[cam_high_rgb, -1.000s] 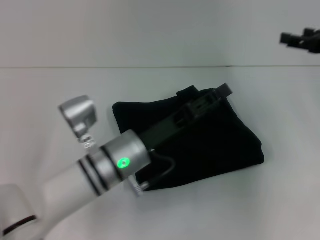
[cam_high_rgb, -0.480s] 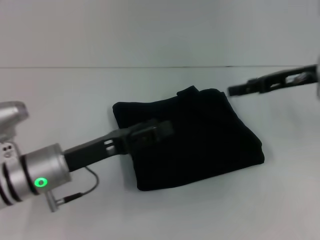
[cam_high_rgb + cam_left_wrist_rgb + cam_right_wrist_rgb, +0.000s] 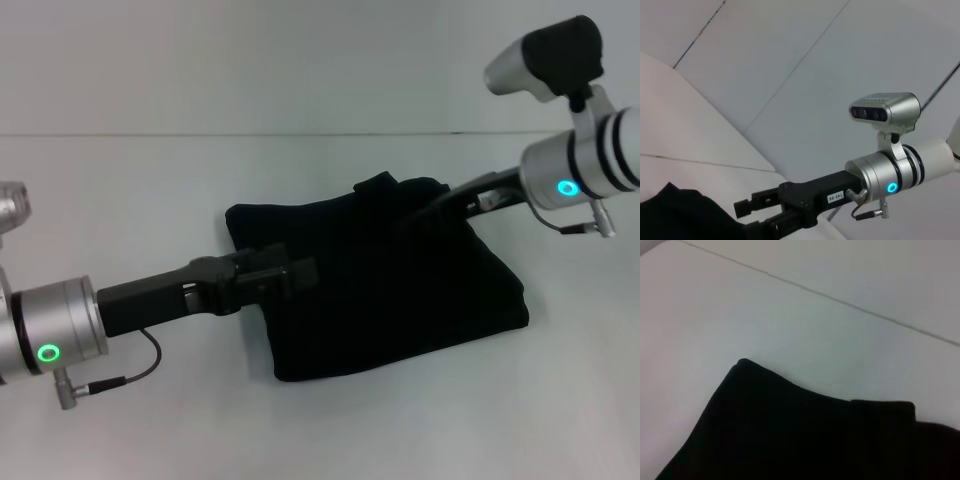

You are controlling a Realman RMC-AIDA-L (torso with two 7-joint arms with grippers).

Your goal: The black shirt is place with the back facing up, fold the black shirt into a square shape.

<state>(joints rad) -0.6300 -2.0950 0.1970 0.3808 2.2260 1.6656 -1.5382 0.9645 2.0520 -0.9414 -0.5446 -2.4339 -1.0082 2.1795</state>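
Observation:
The black shirt (image 3: 400, 300) lies folded into a rough square on the white table (image 3: 130, 190); no lettering shows. My left gripper (image 3: 300, 272) reaches in from the left, its tip over the shirt's left edge. From the right, my right gripper (image 3: 418, 215) comes in low over the shirt's far right corner. In the left wrist view the right gripper (image 3: 742, 219) has its two fingers apart, the lower one at the cloth (image 3: 685, 215). The right wrist view holds only the shirt's edge (image 3: 790, 435) and table.
Bare white table surrounds the shirt on all sides, with the table's seam (image 3: 300, 134) behind it. A thin cable (image 3: 140, 365) loops under my left wrist. The right arm's camera housing (image 3: 550, 55) stands high at the far right.
My left arm has pulled back leftward from across the shirt to its left edge. My right arm has swung in from the far right to the shirt's far corner.

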